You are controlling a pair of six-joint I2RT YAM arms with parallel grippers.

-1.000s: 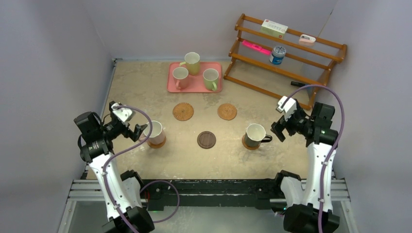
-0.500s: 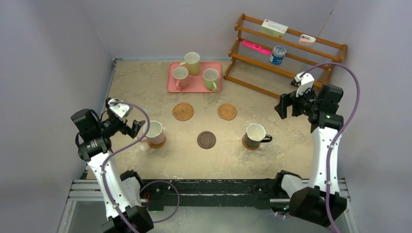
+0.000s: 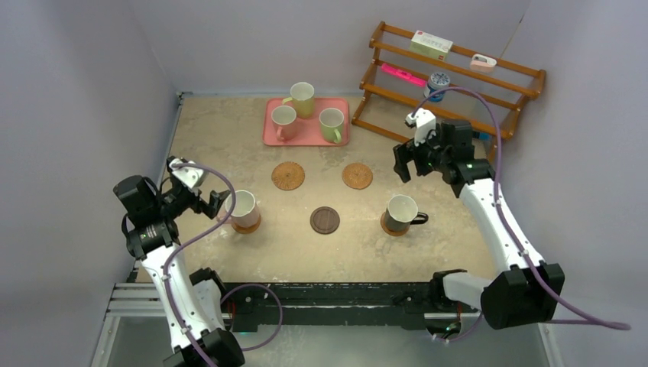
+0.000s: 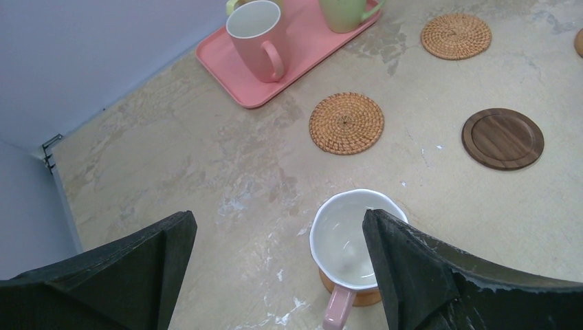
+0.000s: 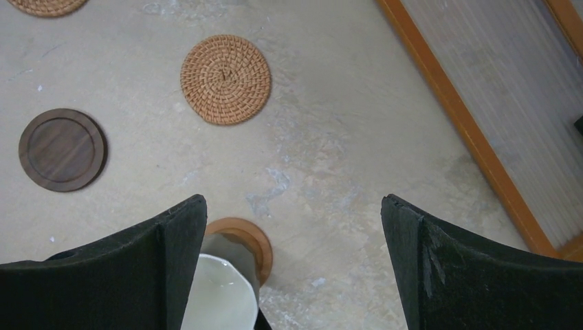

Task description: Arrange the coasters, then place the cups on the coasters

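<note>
Three cups stand on the pink tray point(image 3: 269, 131): a pale yellow one point(image 3: 302, 98), a pink one point(image 3: 283, 121) and a light green one point(image 3: 332, 124). A second pink cup point(image 3: 244, 209) rests on a tan coaster point(image 4: 359, 298), and a black cup point(image 3: 401, 213) rests on another tan coaster point(image 5: 249, 237). Two woven coasters point(image 3: 288, 176) point(image 3: 357, 176) and a dark brown coaster point(image 3: 325, 220) lie bare. My left gripper point(image 3: 218, 205) hangs open just left of the pink cup point(image 4: 349, 239). My right gripper point(image 3: 405, 163) hovers open, beyond and above the black cup point(image 5: 218, 297).
A wooden rack point(image 3: 451, 84) stands at the back right, holding a box, a pink item and a small blue-and-white can point(image 3: 438, 82). Its lower rail point(image 5: 454, 117) runs close to my right gripper. Grey walls close in the table on three sides.
My right arm has swung from beside the black cup's handle back and leftward, ending by the rack. The left arm has barely shifted. Both grippers stay open.
</note>
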